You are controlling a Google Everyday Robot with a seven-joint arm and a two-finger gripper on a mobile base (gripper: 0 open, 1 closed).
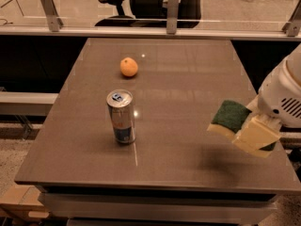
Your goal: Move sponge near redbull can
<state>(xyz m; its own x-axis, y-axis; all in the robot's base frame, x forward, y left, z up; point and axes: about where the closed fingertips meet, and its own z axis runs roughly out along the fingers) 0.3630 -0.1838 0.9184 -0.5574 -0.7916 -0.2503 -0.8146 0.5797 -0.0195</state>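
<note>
The redbull can (121, 116) stands upright on the left half of the brown table (178, 79), silver and blue with a pull-tab top. My gripper (244, 128) comes in from the right edge and is shut on the sponge (229, 117), dark green top over pale yellow foam. The sponge hangs tilted above the table's right side, with its shadow on the surface below. It is well to the right of the can.
A round orange fruit (129, 67) lies on the table behind the can. A glass railing (172, 13) with metal posts runs along the table's far edge. An office chair (136, 4) stands beyond it. The white arm housing (284, 95) fills the right edge.
</note>
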